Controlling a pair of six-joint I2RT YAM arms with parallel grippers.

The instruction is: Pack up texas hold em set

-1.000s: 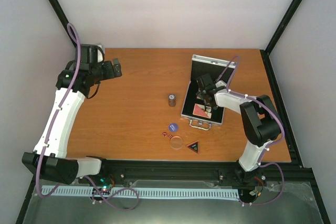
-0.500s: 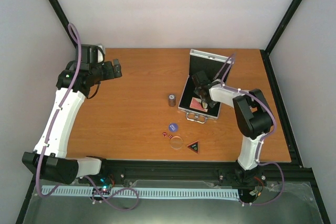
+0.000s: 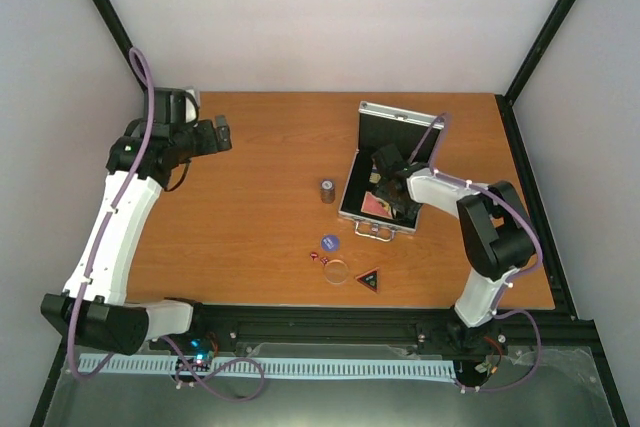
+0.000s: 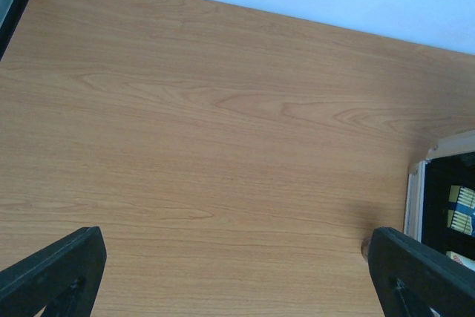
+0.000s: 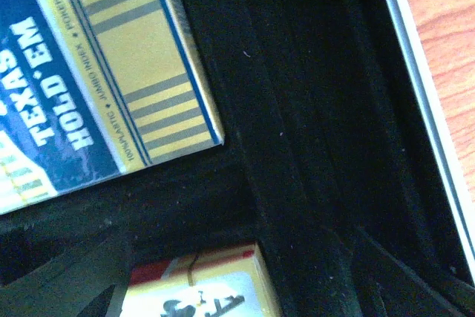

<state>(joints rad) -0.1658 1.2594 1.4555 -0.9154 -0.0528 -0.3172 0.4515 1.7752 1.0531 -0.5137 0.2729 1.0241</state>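
The silver case [image 3: 351,185] lies open at the right of the table, its lid [image 3: 400,123] raised at the far side. My right gripper [image 3: 389,180] is down inside it, open and empty, over the black lining [image 5: 312,131]. In the right wrist view the blue-gold deck [image 5: 89,72] lies at the upper left and the red deck [image 5: 200,287] just below the gripper [image 5: 237,291]. The red deck also shows in the top view [image 3: 377,205]. On the table lie the dark cylinder [image 3: 327,191], blue chip [image 3: 329,242], red dice [image 3: 318,258], clear disc [image 3: 338,271] and black triangle [image 3: 369,280]. My left gripper [image 3: 215,134] is open, raised at the far left.
In the left wrist view my left gripper [image 4: 237,287] is spread wide over bare wood, with the case's corner [image 4: 415,191] at the right edge. The case's silver rim [image 5: 423,79] borders the table [image 5: 445,12]. Black frame posts stand at the table's corners.
The case has slid and turned a little to the left, its handle end now nearer the cylinder. My right gripper shifted within the case. The left arm has not moved.
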